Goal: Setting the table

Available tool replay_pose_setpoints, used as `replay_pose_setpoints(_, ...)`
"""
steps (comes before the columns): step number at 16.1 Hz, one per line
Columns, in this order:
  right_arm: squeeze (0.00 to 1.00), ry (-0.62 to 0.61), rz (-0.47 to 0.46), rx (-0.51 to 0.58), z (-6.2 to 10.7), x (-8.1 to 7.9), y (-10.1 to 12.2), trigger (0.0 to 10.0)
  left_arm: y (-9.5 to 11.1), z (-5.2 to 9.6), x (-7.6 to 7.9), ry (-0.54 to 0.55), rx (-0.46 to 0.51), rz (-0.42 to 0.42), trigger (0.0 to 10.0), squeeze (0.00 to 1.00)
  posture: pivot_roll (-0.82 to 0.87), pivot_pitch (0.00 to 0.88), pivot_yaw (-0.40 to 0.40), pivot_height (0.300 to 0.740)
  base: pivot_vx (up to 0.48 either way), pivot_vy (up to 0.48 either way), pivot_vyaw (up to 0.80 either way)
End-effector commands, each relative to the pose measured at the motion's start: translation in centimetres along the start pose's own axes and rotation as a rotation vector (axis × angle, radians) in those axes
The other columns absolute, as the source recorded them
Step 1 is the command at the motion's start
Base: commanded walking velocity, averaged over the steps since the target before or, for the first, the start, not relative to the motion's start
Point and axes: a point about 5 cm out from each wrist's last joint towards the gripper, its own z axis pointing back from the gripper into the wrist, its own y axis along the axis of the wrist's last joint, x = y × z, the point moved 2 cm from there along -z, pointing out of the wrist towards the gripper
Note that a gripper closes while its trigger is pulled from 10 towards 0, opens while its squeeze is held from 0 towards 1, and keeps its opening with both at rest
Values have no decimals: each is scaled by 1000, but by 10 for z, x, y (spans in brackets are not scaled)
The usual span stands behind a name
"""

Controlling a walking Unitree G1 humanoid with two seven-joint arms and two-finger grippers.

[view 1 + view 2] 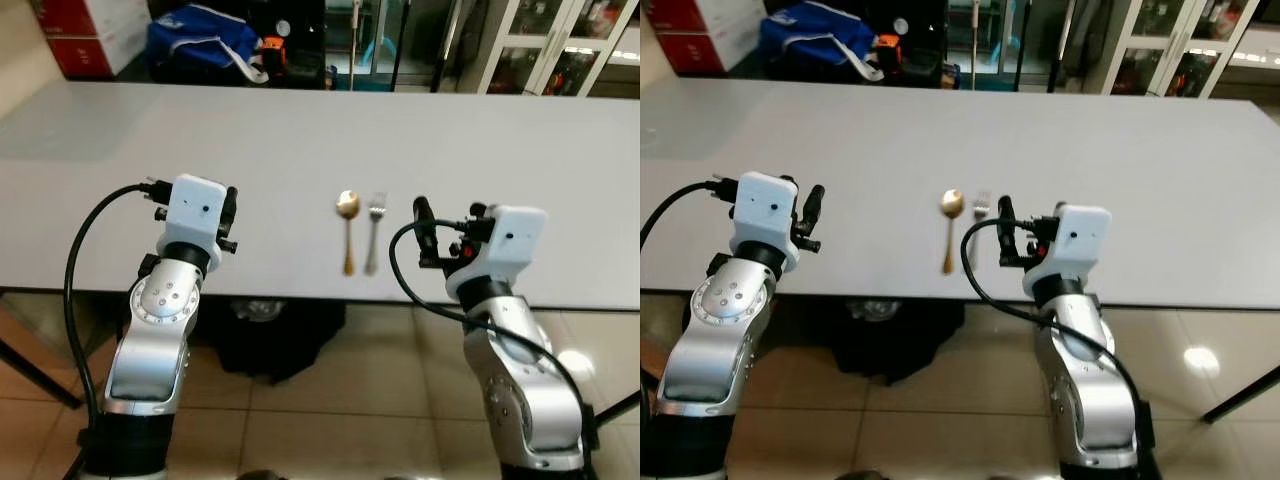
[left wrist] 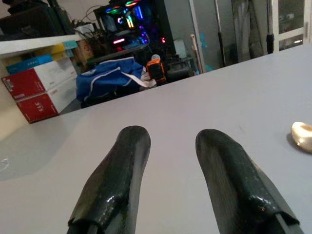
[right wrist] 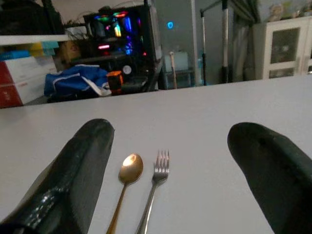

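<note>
A gold spoon point(image 1: 348, 232) and a silver fork point(image 1: 373, 235) lie side by side near the front edge of the pale grey table point(image 1: 300, 140), handles toward me. My right gripper point(image 1: 425, 232) hovers just right of the fork, at the table's edge. It is open wide, and the right wrist view has the spoon point(image 3: 126, 178) and fork point(image 3: 157, 183) lying ahead between its fingers point(image 3: 90, 146). My left gripper point(image 1: 229, 215) is over the front edge well left of the spoon. It is open with nothing between its fingers point(image 2: 126, 161).
Beyond the table's far edge sit a blue bag point(image 1: 205, 35), red and white boxes point(image 1: 85, 30) and glass-door cabinets point(image 1: 560, 45). A dark bundle point(image 1: 270, 335) lies on the tiled floor under the table's front edge.
</note>
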Motion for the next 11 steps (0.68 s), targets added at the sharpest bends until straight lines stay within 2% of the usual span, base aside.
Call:
replay_pose_setpoints(1,0,27,-21,-38,-1,-2,-5,10000,2,-1,1,-3,3,-9,10000,0,36,19,9,740,0,480,0)
replay_pose_setpoints(3,0,37,-29,-43,-3,-5,-4,10000,3,-3,3,-3,4,-7,10000,0,35,20,7,740,0,480,0)
replay_pose_setpoints(7,0,56,-17,-32,-6,-8,-2,10000,6,-7,4,5,8,19,10000,0,33,24,6,740,0,480,-747)
replay_pose_setpoints(11,0,63,-2,-32,-9,-9,-2,10000,6,-8,4,13,1,27,10000,0,32,38,4,740,0,480,0)
